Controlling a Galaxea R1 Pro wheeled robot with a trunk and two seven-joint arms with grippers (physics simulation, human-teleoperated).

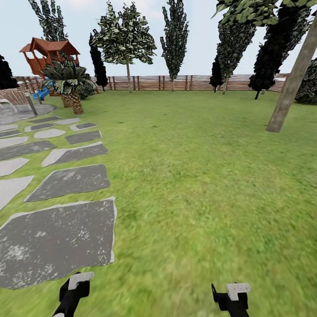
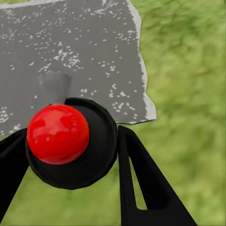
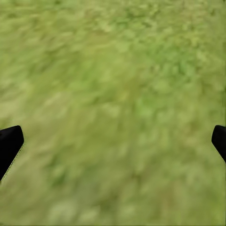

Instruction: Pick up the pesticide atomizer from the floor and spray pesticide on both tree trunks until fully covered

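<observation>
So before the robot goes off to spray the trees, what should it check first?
1. Bottle in hand: ok. The pesticide atomizer, red ball on top, sits between the left gripper fingers.
2. Grip firm enough: cannot tell. The fingers flank the bottle, but contact is not clear.
3. Right gripper free: ok. Its fingers are spread wide over bare grass.
4. Tree close enough to spray: not ok. The pale tree trunk stands far ahead on the right.
5. Way there: ok. The grass toward it looks open; the stepping stones lie on the left.
6. Second tree found: cannot tell. More trees stand along the fence, but nothing marks which one is meant.
</observation>
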